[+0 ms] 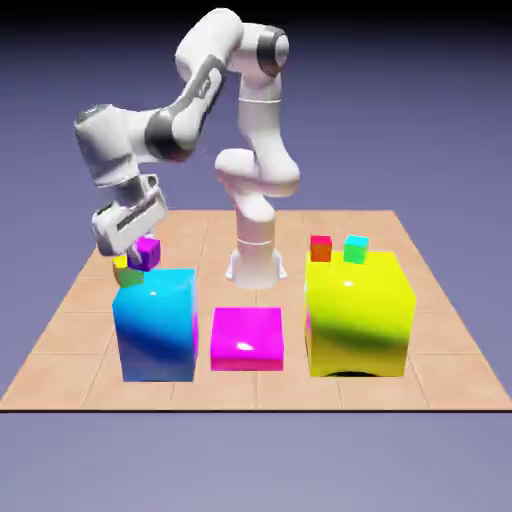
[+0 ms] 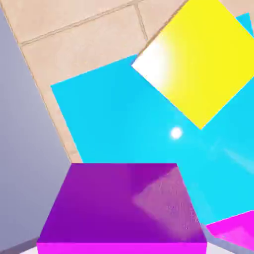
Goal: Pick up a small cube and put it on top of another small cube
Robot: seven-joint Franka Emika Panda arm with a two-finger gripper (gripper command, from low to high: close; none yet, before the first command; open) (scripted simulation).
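"Between the jaws, what've you got?"

"Small purple cube (image 2: 121,203). Gripper (image 1: 143,250) clamped on it, a finger either side."

"And the other task cube?"

"Small yellow cube (image 1: 121,262), green side face. Just beside the jaws, toward the exterior view's left and a bit lower. Hand view puts it over the blue block's (image 1: 158,325) top, turned at an angle to the purple one."

"Stacked?"

"No, purple is off to one side, held in the grip."

"Rest of the scene, quick."

"Magenta block (image 1: 247,338) lower than the jaws, toward the exterior view's right. Big yellow block (image 1: 358,315) well apart from them, farther right. Small red cube (image 1: 320,249) and small teal cube (image 1: 356,249) at its upper back edge, same side of the jaws. Those two rest on the big yellow block."
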